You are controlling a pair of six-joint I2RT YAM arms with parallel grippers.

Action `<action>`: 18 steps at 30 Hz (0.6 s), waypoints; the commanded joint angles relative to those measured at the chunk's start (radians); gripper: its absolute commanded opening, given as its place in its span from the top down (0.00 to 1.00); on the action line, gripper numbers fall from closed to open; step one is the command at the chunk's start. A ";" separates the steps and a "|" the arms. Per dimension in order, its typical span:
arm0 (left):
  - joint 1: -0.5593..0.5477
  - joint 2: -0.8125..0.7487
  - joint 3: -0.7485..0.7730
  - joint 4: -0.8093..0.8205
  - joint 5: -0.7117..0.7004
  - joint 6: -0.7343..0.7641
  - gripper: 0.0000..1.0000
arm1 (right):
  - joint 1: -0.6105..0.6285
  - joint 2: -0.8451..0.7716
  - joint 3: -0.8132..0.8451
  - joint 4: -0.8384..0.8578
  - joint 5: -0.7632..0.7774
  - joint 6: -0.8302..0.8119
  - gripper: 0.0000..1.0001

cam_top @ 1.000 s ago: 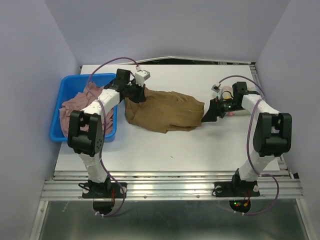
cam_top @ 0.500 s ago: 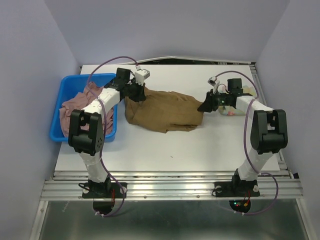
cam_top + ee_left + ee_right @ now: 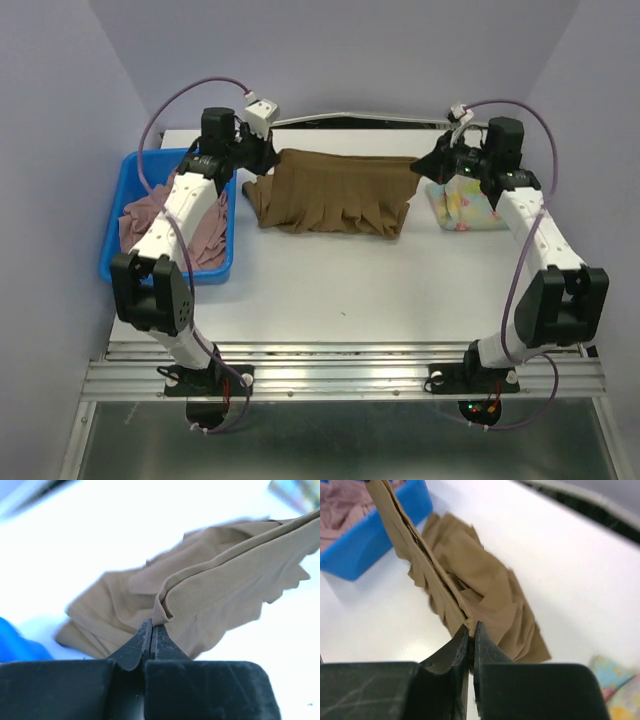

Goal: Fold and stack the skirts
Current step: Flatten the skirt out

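Observation:
The brown pleated skirt (image 3: 335, 195) hangs stretched between both grippers above the back of the table, its lower edge draping toward the table. My left gripper (image 3: 266, 158) is shut on the left end of its waistband (image 3: 161, 611). My right gripper (image 3: 428, 166) is shut on the right end of the waistband (image 3: 468, 622). A pastel yellow-blue flowered skirt (image 3: 465, 208) lies folded on the table under the right arm. The dusty pink skirt (image 3: 165, 215) lies crumpled in the blue bin (image 3: 125, 185).
The blue bin stands at the table's left edge and shows in the right wrist view as a blue bin (image 3: 365, 540). A dark gap (image 3: 360, 123) runs behind the table's back edge. Purple walls enclose three sides.
The right gripper went to the brown skirt's right end and shut on it. Both arms then rose and moved back, pulling the skirt out flat between them and uncovering the flowered skirt.

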 commanded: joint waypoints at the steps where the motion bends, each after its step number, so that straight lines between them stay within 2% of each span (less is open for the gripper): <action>1: 0.022 -0.270 0.050 0.137 -0.085 0.008 1.00 | -0.034 -0.196 0.125 0.068 0.143 0.036 0.99; 5: 0.022 -0.468 -0.028 0.187 -0.095 0.008 1.00 | -0.034 -0.324 0.168 0.036 0.240 0.030 0.99; 11: 0.020 -0.795 -0.194 0.162 -0.072 0.022 1.00 | -0.034 -0.565 0.165 -0.054 0.351 0.020 0.99; 12: 0.020 -0.859 -0.200 0.129 -0.062 0.019 1.00 | -0.034 -0.596 0.160 -0.065 0.354 0.020 0.99; 18: 0.020 -1.021 -0.208 -0.054 0.000 0.024 1.00 | -0.034 -0.760 0.149 -0.186 0.403 -0.022 0.99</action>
